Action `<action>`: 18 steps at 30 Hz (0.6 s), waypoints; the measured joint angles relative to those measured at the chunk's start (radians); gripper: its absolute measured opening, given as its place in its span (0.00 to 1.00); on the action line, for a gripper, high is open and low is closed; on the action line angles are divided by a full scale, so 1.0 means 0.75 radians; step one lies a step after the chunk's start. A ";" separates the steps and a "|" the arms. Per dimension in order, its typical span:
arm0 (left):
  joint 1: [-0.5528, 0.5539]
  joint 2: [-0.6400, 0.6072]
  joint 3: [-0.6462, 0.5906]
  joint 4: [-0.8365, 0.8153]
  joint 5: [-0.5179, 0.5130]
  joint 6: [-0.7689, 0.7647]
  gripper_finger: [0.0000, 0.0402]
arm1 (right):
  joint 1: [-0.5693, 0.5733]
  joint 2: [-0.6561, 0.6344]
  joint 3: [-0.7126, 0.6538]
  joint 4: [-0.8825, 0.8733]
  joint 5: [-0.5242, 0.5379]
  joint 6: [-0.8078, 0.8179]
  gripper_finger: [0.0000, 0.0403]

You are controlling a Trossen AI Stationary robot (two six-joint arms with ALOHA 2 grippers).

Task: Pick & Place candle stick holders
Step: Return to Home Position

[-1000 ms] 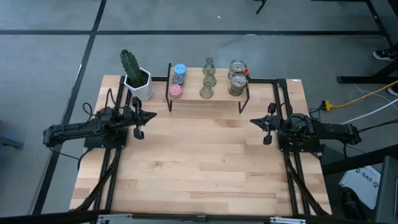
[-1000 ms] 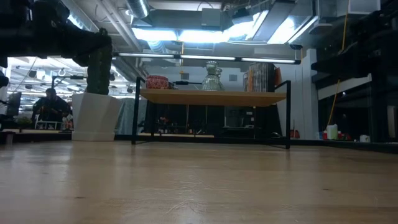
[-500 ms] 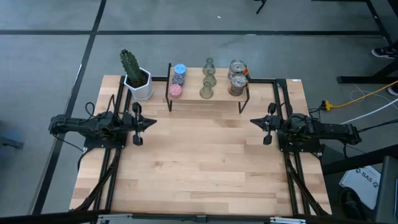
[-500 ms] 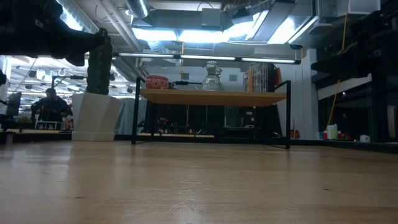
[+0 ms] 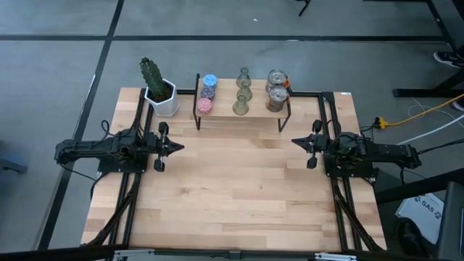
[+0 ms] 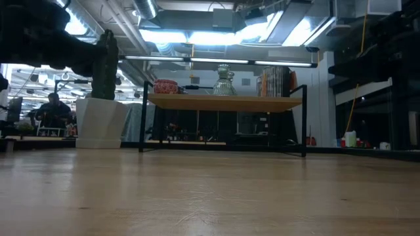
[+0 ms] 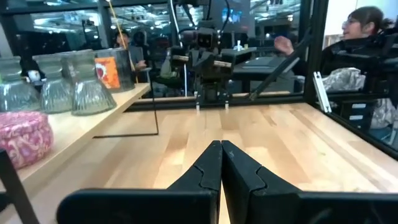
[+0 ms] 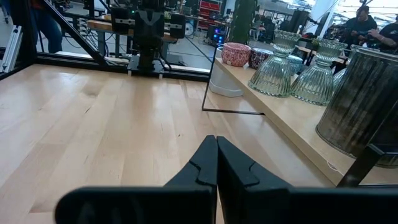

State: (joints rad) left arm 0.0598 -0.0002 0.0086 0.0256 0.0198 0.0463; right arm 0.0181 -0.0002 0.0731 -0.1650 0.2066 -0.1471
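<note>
Wood shelf (image 5: 257,110) at the back of the table (image 5: 239,196) has all eight candle stick holders (image 5: 243,92) on it, in three short rows. Pink, dark and blue ones are on one side, three green ones are in the middle, and two silver cups (image 5: 275,97) are on the other side. Nothing is left on the bare table to pick up, so I think the job is nearly done and the arms only need to go to rest.

What could go wrong? The left gripper (image 5: 176,147) is near the white cactus pot (image 5: 165,103) and the shelf's end. If that arm swings toward the back, it could bump them and shake the holders. The right gripper (image 5: 295,142) waits near the shelf's other end. Both grippers have their fingers pressed tight together, with nothing between them, and they touch nothing.
</note>
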 joint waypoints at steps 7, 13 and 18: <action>0.026 0.000 0.000 -0.002 0.045 -0.008 0.00 | 0.000 0.000 0.000 0.000 0.000 0.000 0.00; 0.026 0.000 0.000 -0.004 0.037 -0.009 0.00 | 0.000 0.000 0.000 0.000 0.000 0.000 0.00; 0.026 0.000 0.000 -0.005 0.036 -0.009 0.00 | 0.000 0.000 0.000 0.000 0.000 0.000 0.00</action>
State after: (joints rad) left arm 0.0795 -0.0002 0.0086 0.0216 0.0469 0.0395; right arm 0.0181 -0.0002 0.0731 -0.1650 0.2065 -0.1473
